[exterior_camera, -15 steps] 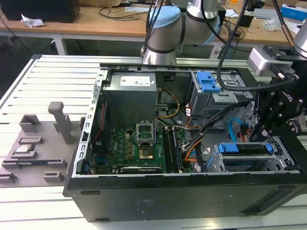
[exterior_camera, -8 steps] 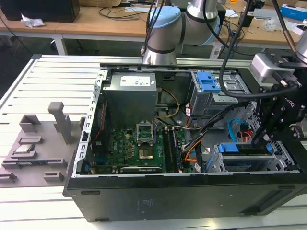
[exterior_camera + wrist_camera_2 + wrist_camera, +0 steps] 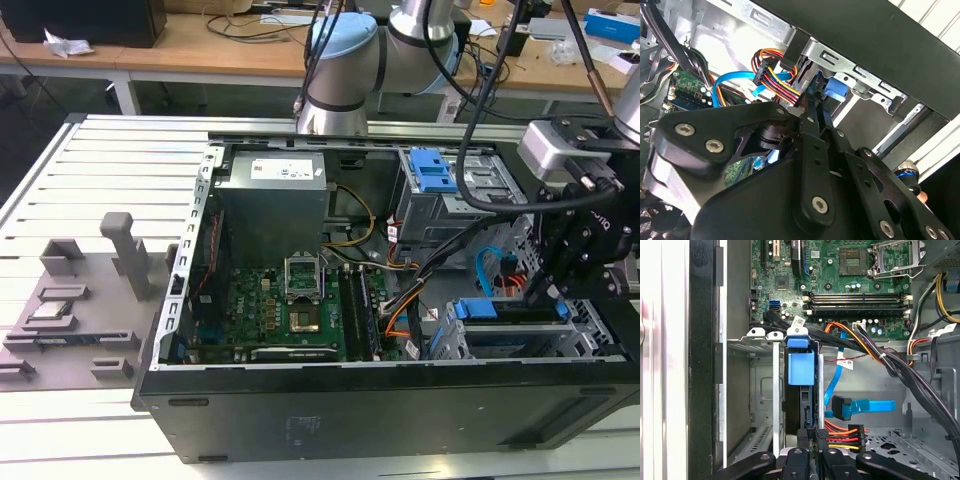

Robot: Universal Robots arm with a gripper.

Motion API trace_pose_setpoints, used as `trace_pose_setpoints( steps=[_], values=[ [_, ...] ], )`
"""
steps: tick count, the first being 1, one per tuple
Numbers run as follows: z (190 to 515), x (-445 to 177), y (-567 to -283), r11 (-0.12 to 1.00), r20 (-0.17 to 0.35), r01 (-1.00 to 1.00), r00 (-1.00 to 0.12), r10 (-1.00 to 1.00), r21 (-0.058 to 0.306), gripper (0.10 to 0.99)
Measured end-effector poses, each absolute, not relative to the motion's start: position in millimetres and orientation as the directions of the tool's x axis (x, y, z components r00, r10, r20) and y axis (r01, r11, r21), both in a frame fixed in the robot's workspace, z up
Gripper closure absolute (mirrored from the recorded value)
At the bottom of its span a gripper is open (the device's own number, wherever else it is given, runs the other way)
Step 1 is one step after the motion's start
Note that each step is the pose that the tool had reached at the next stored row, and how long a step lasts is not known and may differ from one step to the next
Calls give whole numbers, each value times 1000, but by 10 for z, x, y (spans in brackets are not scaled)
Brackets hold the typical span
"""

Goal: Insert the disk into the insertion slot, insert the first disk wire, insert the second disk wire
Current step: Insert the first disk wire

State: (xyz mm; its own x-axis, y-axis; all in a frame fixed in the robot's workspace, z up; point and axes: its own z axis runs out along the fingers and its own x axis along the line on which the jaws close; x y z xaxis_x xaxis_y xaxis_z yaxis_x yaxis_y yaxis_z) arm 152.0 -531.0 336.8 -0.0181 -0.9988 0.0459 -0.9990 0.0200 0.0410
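Step in hand: the first disk wire (image 3: 842, 436) is being worked, by my reading. The disk (image 3: 801, 367) is already sitting in the insertion slot (image 3: 776, 390), and the second disk wire (image 3: 832, 385) is hanging unplugged.

Gripper: the gripper (image 3: 812, 434) is reaching down at the drive's rear edge. Its fingers are drawn close together and appear to be pinching the black plug end of the red, orange and black bundle. The fingers themselves are hiding the exact contact.

Disk position: it is standing on edge inside the silver cage, in the lower part of the exterior view's right, just beside the cage's rail.

Disk look: the bright blue carrier is showing clearly in the first wrist view, with the dark edge of the drive running from it toward the gripper. The label face is turned away.

Second wire look: the thin light-blue cable is looping down from the motherboard (image 3: 840, 280) and ending in a small plug that is lying near the drive without touching it.

Clutter: thick black cables (image 3: 920, 385) are crossing the bay well apart from the plug.

What the move is calling for: I judge that the plug is needing to sit square to the drive's connector edge and go in with a short, straight push, and that any tilt is risking a jam or a bent contact.
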Motion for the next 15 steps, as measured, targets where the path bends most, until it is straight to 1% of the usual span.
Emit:
trace_pose_setpoints(
  steps=[7, 8, 9, 10, 11, 12, 13, 14, 15],
  values=[
    [3361, 1520, -5310, 20, 49, -999, -18, -999, 41, 906],
    [3373, 1520, -5309, 20, 49, -999, -18, -999, 41, 839],
    [3412, 1520, -5309, 20, 49, -999, -18, -999, 41, 839],
    [3551, 1520, -5293, 20, 49, -999, -18, -999, 41, 839],
    [3595, 1520, -5278, 20, 49, -999, -18, -999, 41, 839],
    [3637, 1520, -5265, 20, 50, -999, -18, -999, 41, 855],
    [3679, 1520, -5250, 20, 50, -999, -18, -999, 41, 925],
    [3721, 1520, -5238, 20, 50, -999, -18, -999, 41, 925],
    [3786, 1520, -5226, 20, 50, -999, -18, -999, 41, 980]
  ],
)
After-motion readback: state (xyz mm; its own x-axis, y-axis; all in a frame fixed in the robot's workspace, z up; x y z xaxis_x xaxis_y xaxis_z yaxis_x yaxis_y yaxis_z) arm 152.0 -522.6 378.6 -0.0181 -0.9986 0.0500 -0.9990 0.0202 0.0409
